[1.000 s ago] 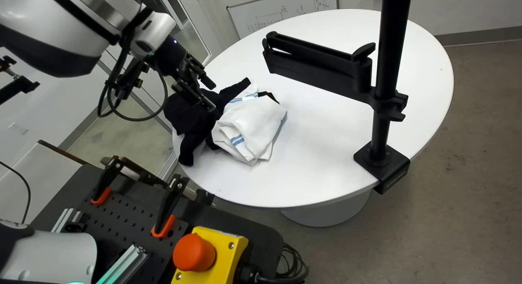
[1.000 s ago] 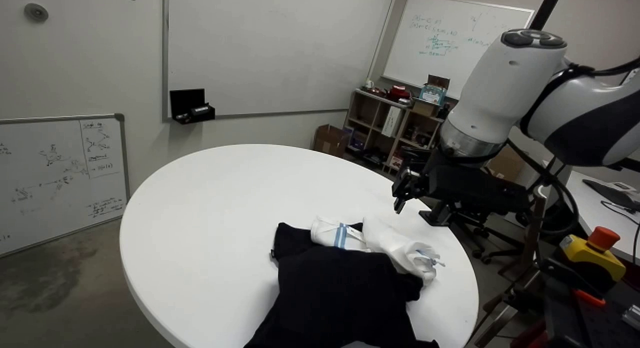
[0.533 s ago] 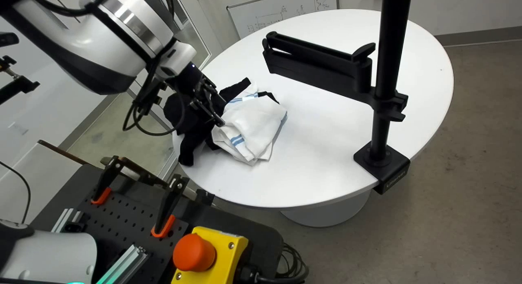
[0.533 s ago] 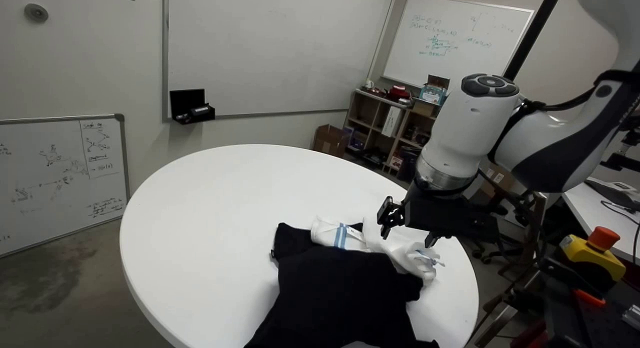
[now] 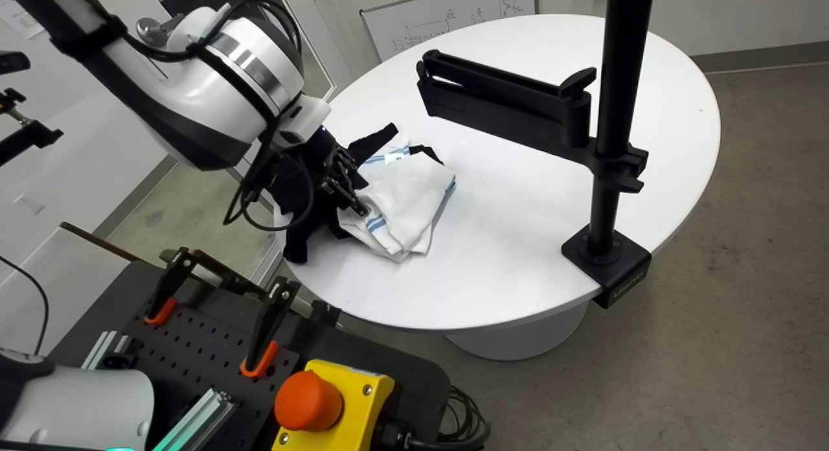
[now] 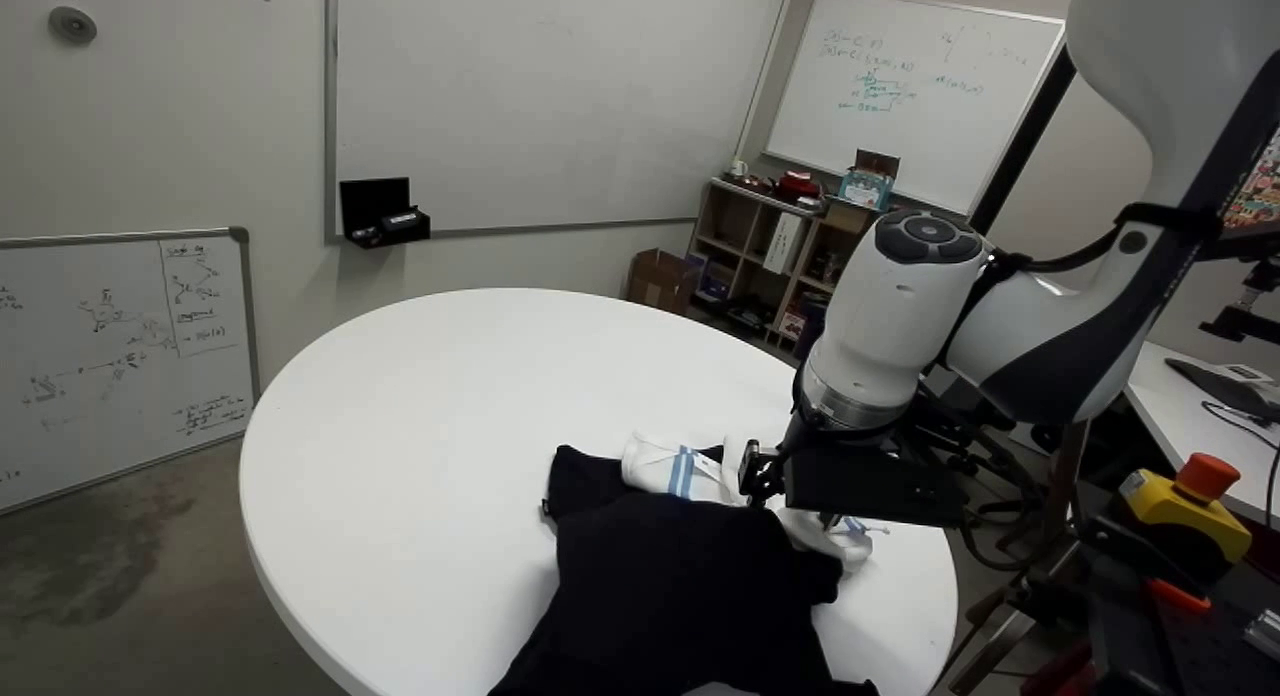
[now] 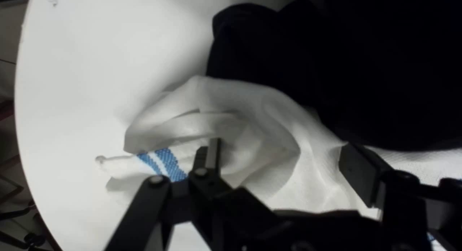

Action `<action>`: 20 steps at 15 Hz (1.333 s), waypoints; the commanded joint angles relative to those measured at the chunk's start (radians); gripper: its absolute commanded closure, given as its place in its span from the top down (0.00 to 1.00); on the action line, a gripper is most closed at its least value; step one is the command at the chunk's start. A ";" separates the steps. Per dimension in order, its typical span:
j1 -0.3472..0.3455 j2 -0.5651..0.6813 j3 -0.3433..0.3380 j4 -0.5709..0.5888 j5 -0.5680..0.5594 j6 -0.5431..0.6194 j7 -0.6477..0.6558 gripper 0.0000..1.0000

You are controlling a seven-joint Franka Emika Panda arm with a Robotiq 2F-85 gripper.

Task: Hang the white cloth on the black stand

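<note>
The white cloth with blue stripes lies crumpled and folded on the round table; it shows in both exterior views [image 5: 418,188] [image 6: 685,473] and in the wrist view [image 7: 245,96]. My gripper is at its edge in both exterior views [image 5: 364,195] [image 6: 793,511]. In the wrist view the gripper [image 7: 279,146] has its fingers wide apart, with folds of cloth between them. The right fingertip seems to press into the cloth. The black stand [image 5: 618,81], with a folded side arm [image 5: 499,104], is clamped to the table edge, right of the cloth.
A black garment lies beside and partly under the white cloth, in both exterior views [image 5: 372,143] [image 6: 680,586] and the wrist view [image 7: 361,63]. The white round table [image 5: 518,243] bears them. A yellow box with a red button [image 5: 353,399] sits on the dark robot base.
My gripper has moved down and towards the white cloth, from above the black garment to the cloth's edge. The cloth, black garment and stand look the same.
</note>
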 commanded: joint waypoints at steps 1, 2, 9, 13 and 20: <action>0.026 0.043 -0.010 0.051 -0.034 -0.007 0.034 0.51; 0.028 0.044 -0.009 0.055 -0.034 -0.008 0.033 0.44; 0.028 0.010 -0.004 0.037 -0.022 -0.011 0.010 0.00; 0.000 -0.075 0.013 -0.024 0.014 0.001 -0.045 0.01; -0.133 -0.382 0.115 -0.238 0.254 0.028 -0.319 0.01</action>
